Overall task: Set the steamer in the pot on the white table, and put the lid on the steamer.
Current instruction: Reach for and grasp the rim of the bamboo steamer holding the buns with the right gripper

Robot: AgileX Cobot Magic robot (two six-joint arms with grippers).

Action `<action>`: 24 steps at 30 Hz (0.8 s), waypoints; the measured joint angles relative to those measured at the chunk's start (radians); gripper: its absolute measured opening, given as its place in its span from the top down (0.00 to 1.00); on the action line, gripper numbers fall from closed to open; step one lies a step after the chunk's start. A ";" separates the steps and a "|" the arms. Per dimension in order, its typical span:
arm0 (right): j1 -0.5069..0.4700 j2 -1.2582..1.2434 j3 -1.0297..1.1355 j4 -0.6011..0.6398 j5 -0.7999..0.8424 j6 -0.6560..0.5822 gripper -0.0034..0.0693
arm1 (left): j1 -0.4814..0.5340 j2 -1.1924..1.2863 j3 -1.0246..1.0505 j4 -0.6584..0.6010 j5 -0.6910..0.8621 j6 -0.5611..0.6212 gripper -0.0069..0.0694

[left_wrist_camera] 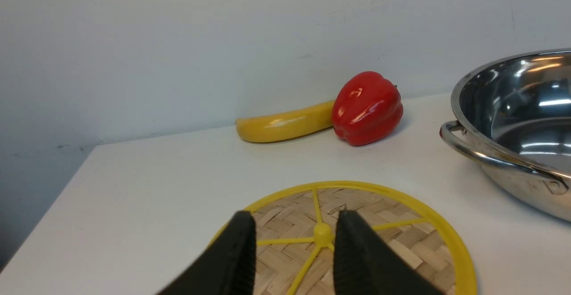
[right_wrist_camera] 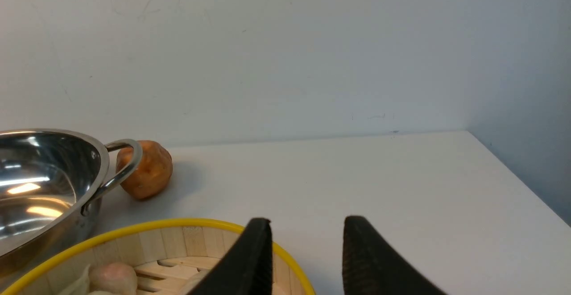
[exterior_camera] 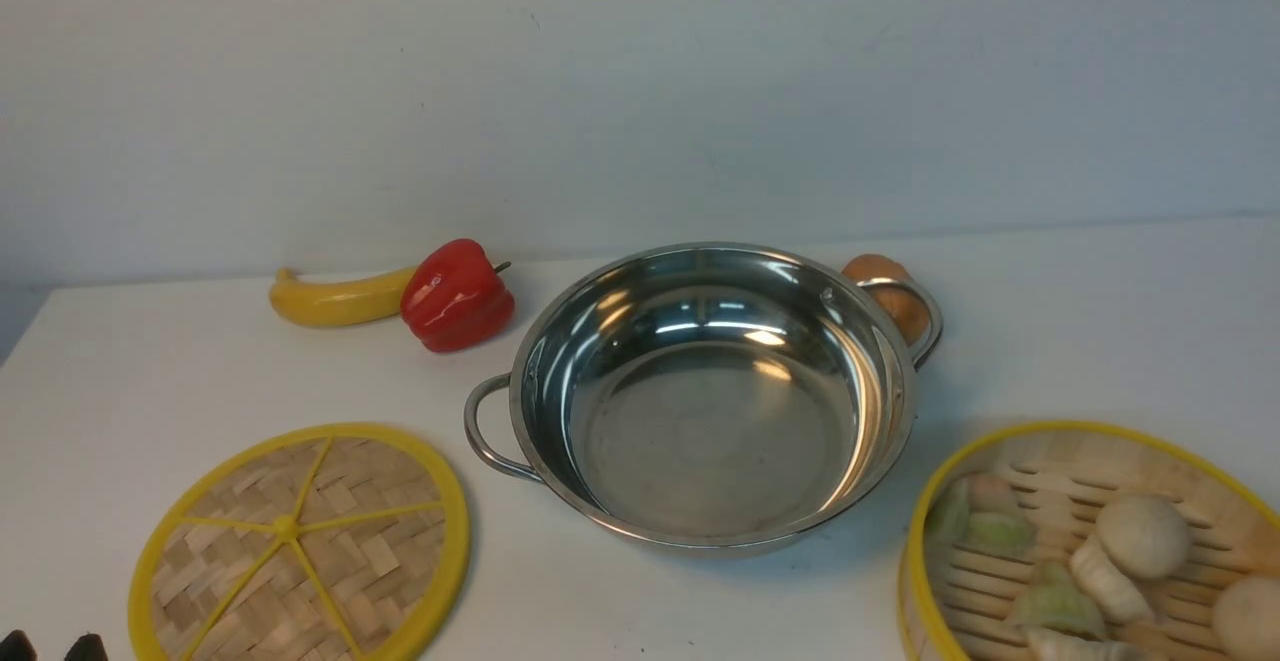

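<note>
Left gripper (left_wrist_camera: 296,217) over lid (exterior_camera: 290,531), right gripper (right_wrist_camera: 308,223) straddling steamer (exterior_camera: 1090,427) rim; both apart, empty. Risk: one-sided grab tilts steamer, spills buns (exterior_camera: 1142,536), or clips pot (exterior_camera: 710,441).

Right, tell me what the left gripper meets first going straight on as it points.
Most likely the back wall: the open left gripper points level, well above the flat woven bamboo lid with yellow rim and spokes. Depth is unclear, but it should clear the yellow banana too.
</note>
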 joint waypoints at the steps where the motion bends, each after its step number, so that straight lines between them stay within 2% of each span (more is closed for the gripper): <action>1: 0.000 0.000 0.000 0.000 0.000 0.000 0.62 | 0.000 0.000 0.000 0.000 0.000 0.000 0.59; 12: 0.000 0.000 0.000 0.001 0.000 0.000 0.62 | 0.000 0.000 0.000 -0.002 -0.002 -0.002 0.59; 16: 0.000 0.000 0.000 0.041 0.000 0.000 0.62 | 0.000 0.000 0.000 -0.048 -0.011 -0.035 0.59; 24: 0.000 0.000 0.000 0.323 -0.001 0.011 0.62 | 0.000 0.000 0.000 -0.251 -0.025 -0.172 0.59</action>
